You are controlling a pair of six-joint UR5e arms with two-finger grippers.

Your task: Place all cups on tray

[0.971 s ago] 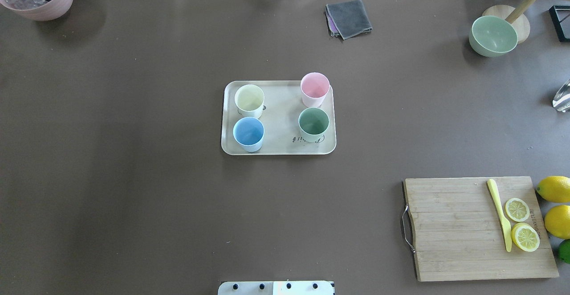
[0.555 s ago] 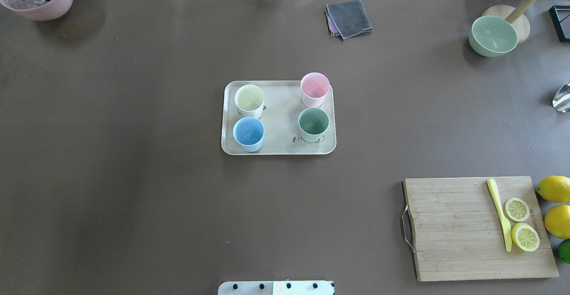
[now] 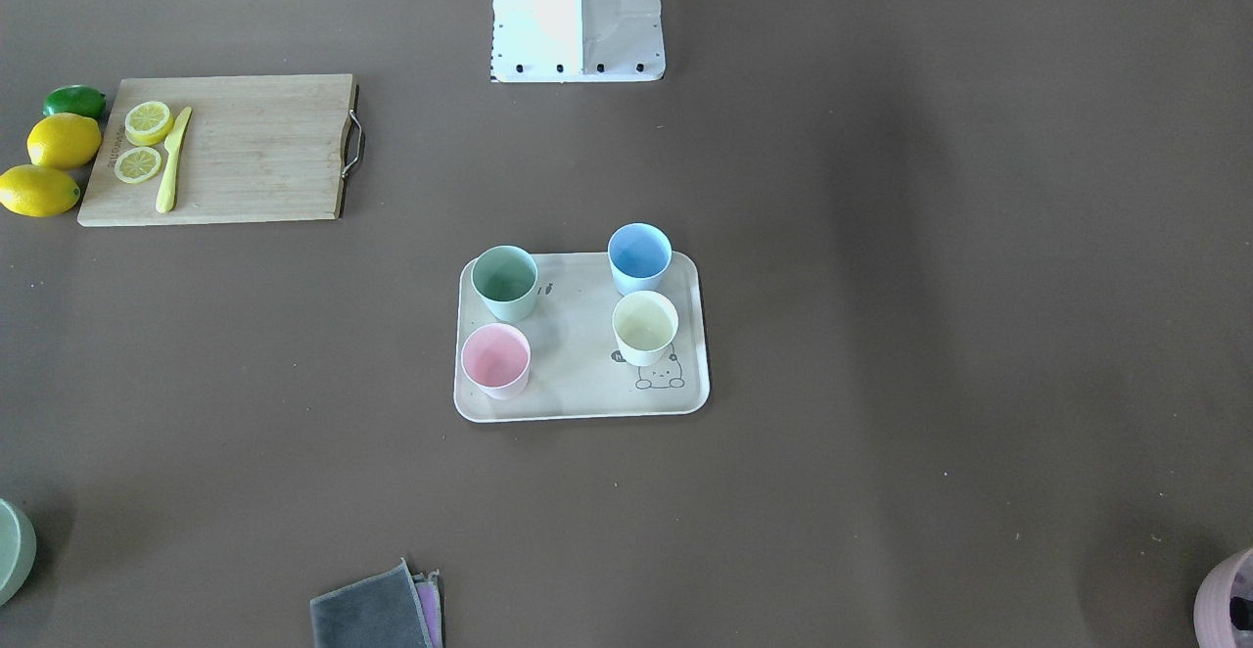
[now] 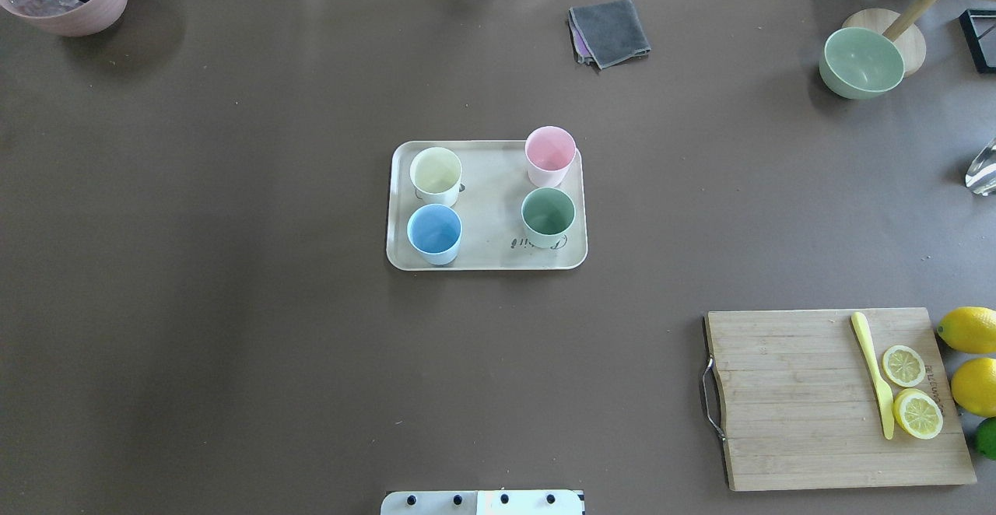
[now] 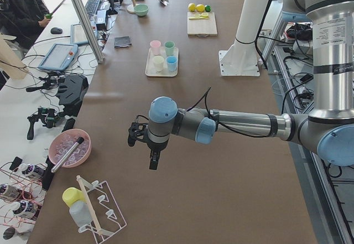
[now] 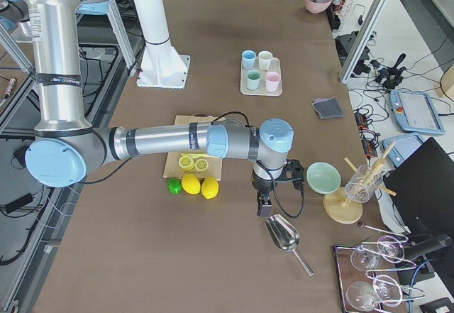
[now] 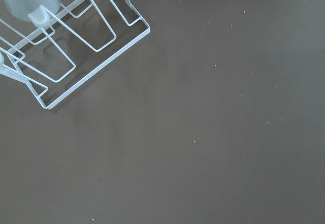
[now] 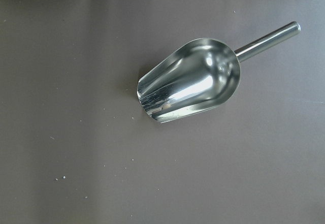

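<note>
The left end effector [image 5: 154, 161] hung above the bench [image 5: 232, 200] near its left end, the right end effector [image 6: 263, 208] near a steel scoop [image 8: 188, 79]. Whether either was spread could not be told.

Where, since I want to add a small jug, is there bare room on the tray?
Only the middle strip of the tray is bare, between the cream cup and blue cup on one side and the pink cup and mint cup on the other. All four corners are taken. The table right around the tray is bare.
</note>
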